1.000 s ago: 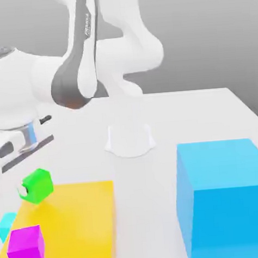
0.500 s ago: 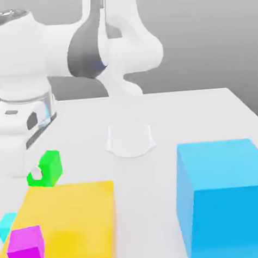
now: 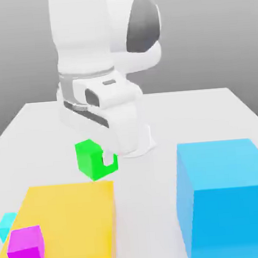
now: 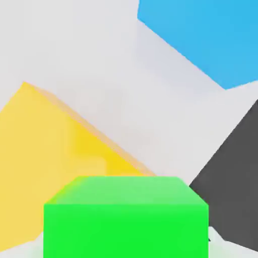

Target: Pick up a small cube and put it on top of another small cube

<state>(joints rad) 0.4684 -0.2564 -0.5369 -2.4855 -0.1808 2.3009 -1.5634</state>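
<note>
Exterior view: gripper (image 3: 103,160) clamped on the green cube (image 3: 90,159), carried clear of the table (image 3: 38,122) above the yellow block's (image 3: 67,223) far edge; cyan cube (image 3: 7,226) sits near-left, stacking not yet done.

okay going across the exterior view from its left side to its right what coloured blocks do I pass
Light-cyan cube → magenta cube → green cube, held in the claw → big blue cube. The yellow block spans from under the magenta cube to below the green one, so it is left out.
</note>
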